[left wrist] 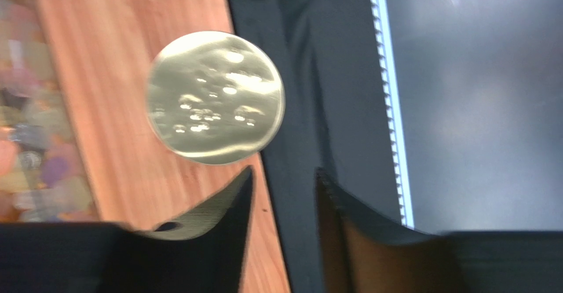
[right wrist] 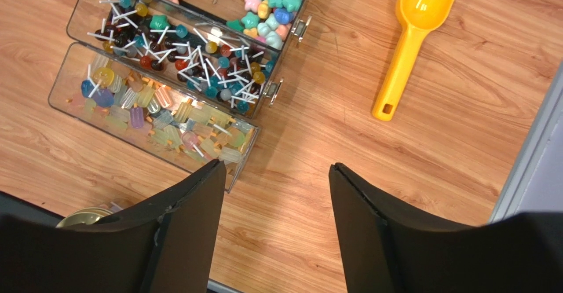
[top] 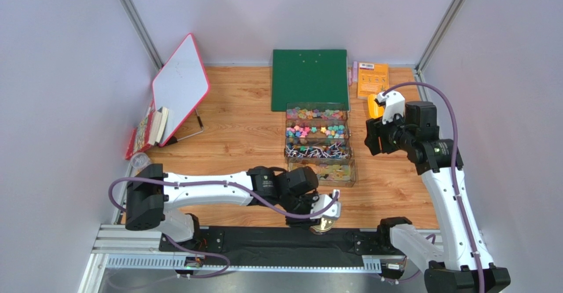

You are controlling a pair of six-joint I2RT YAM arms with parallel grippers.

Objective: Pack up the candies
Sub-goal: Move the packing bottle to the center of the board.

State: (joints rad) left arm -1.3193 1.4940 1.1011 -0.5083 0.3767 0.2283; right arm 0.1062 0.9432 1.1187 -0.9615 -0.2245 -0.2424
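Candies (right wrist: 267, 9): tiny, light, slippery.
I'd grip the scoop (right wrist: 411, 42) by its handle (left gripper (left wrist: 284, 174) and right gripper (right wrist: 276, 167) gape, empty).

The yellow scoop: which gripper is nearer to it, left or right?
Right. The right gripper hangs open close beside the yellow scoop; the left gripper is far away at the table's near edge, by a round gold lid.

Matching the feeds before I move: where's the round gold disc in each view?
Top external: round gold disc, bottom centre, beside the left gripper.
Left wrist: centre-left, just beyond the gripper.
Right wrist: bottom-left corner, partly hidden.
Shared landmark: the clear candy box.
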